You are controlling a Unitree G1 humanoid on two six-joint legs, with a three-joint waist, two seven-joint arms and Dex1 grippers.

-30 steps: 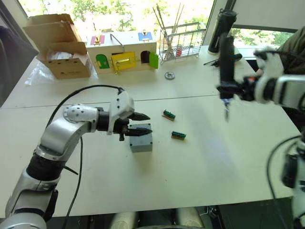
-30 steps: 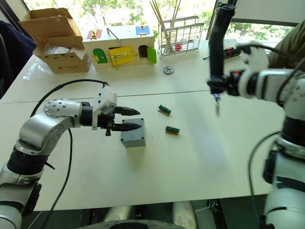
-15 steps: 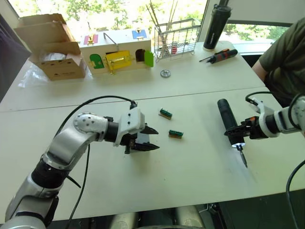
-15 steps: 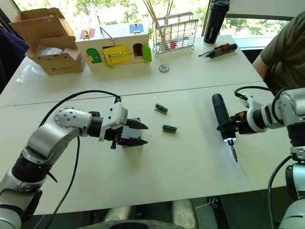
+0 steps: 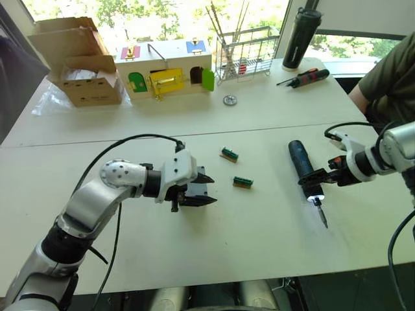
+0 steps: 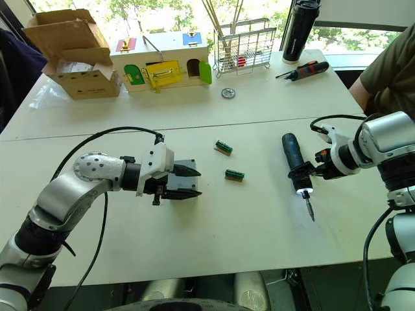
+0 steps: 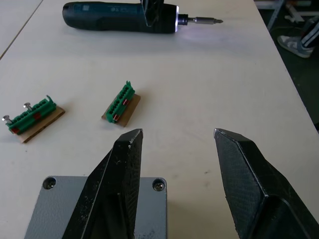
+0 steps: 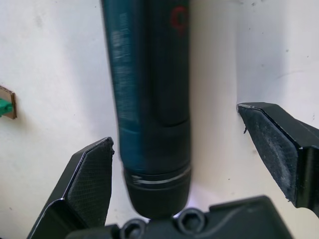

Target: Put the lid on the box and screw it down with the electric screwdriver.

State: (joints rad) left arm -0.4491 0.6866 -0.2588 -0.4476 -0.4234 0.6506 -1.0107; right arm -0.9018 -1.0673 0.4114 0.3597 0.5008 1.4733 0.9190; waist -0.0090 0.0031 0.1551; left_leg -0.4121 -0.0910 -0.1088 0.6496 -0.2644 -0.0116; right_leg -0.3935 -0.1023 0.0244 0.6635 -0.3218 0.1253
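- Electric screwdriver [image 6: 293, 162] lies flat on the table [image 6: 259, 220], lamp lit; right gripper [image 6: 316, 170] spread wide around it, not clamping.
- Judged heavy, rigid, smooth: grip mid-barrel.
- Left gripper [image 5: 206, 190] wide open over the lid [image 7: 94, 209].

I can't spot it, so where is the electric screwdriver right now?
The electric screwdriver lies flat on the table's right side, between the right gripper's open fingers, right of two green parts.

the left arm is bent across the tabletop, its left gripper [image 5: 206, 190] pointing toward 3 o'clock with fingers spread. the right arm reaches inward, its right gripper [image 6: 310, 170] low at the surface, fingers parted.
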